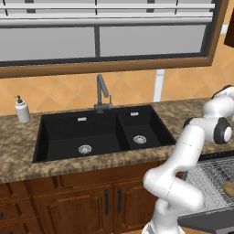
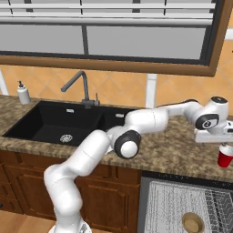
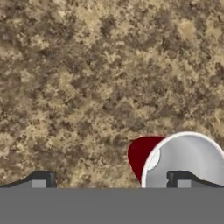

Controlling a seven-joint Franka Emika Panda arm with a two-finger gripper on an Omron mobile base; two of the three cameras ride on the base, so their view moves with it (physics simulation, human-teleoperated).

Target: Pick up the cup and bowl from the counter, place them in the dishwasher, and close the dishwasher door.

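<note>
Speckled brown counter [image 2: 182, 152] runs under a wide window, with a black double sink [image 1: 100, 132] set in it and a tall faucet [image 1: 101, 93] behind the basins. Wooden cabinets [image 1: 82, 201] sit below, and a white soap bottle [image 1: 21, 109] stands on the counter at the far left.

From the right base camera the white arm stretches out to the right over the counter, and its gripper [image 2: 224, 140] hangs above the red cup [image 2: 225, 157], which stands near the counter's front edge, right under the hand. In the hand view the cup [image 3: 183, 159] appears from above, white rim and pale inside, at the lower right. One dark fingertip [image 3: 179, 178] lies over the cup's opening and the other sits well to the left over bare granite, so the claw is spread wide around one wall of the cup; whether it touches the cup cannot be told.

Below the counter the dishwasher [image 2: 182, 205] stands open with its grey wire rack pulled out. The tan bowl [image 2: 193, 222] already rests on that rack, and also shows at the right edge of the left base view [image 1: 229, 188].
</note>
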